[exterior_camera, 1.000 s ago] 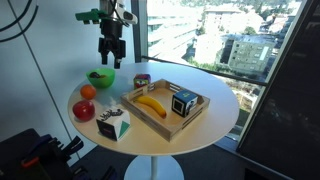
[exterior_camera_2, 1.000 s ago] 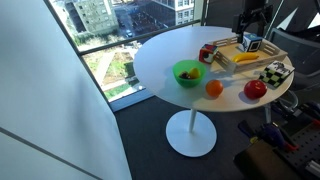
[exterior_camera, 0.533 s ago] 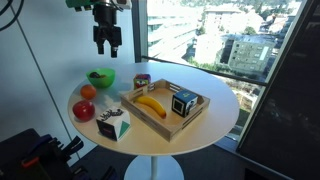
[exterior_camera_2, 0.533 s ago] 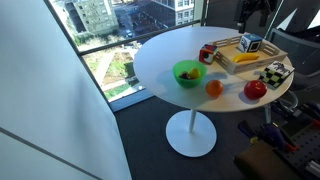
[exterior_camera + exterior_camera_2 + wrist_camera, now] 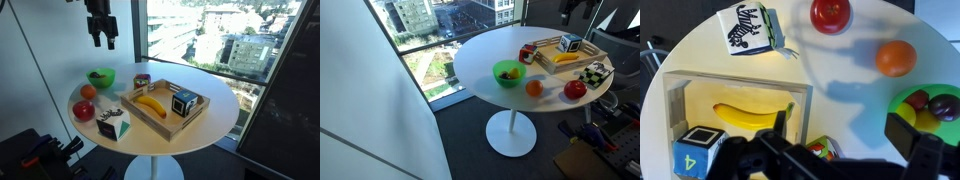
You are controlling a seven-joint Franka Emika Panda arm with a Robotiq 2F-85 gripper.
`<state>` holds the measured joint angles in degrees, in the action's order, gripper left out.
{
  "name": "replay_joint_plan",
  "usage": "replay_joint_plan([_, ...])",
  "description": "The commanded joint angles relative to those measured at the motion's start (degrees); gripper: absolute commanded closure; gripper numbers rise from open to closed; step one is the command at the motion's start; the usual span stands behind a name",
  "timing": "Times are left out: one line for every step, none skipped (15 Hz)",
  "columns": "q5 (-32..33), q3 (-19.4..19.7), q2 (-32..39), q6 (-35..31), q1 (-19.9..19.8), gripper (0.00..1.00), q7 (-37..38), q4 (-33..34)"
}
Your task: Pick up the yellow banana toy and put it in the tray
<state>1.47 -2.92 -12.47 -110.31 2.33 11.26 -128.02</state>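
The yellow banana toy [image 5: 152,104] lies inside the light-wood tray [image 5: 140,112], toward its near-left side. It also shows in the other exterior view [image 5: 567,58] and in the wrist view [image 5: 743,117]. The tray shows there too [image 5: 548,66] [image 5: 670,90]. A dark cube with coloured faces [image 5: 183,101] sits in the tray's other end. My gripper [image 5: 102,37] hangs high above the table's far-left edge, open and empty. In the wrist view its fingers [image 5: 845,131] frame the table far below.
On the round white table [image 5: 215,100] stand a green bowl [image 5: 100,77] with fruit, an orange fruit [image 5: 88,91], a red apple [image 5: 84,110], a white zebra-printed box [image 5: 115,124] and a small colourful cube [image 5: 142,81]. A window lies behind.
My gripper has risen steadily and drifted left, away from the table. The banana and the other objects have not moved.
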Motion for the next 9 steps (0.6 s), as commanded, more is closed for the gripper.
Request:
replay_joint_plan([-0.6, 0.0, -3.4, -2.6, 0.0, 0.00, -2.2, -3.0])
replay_joint_plan([-0.7, 0.0, -3.7, -2.7, 0.0, 0.00, -2.6, -3.3])
replay_joint_plan([-0.1, -0.3, -1.6, -1.5, -0.3, 0.00, -1.0, -1.5])
replay_joint_plan([-0.1, -0.3, -2.0, -1.7, -0.3, 0.00, -1.3, -1.9])
replay_joint_plan([-0.1, -0.3, -2.3, -1.9, -0.3, 0.00, -1.4, -2.2])
replay_joint_plan([-0.1, -0.3, -2.4, -2.0, -0.3, 0.00, -1.4, -2.4])
replay_joint_plan([-0.1, -0.3, -2.4, -2.1, -0.3, 0.00, -1.4, -2.4])
replay_joint_plan([-0.1, -0.3, -2.4, -2.1, -0.3, 0.00, -1.4, -2.5])
replay_joint_plan([-0.1, -0.3, -2.4, -2.1, -0.3, 0.00, -1.4, -2.5])
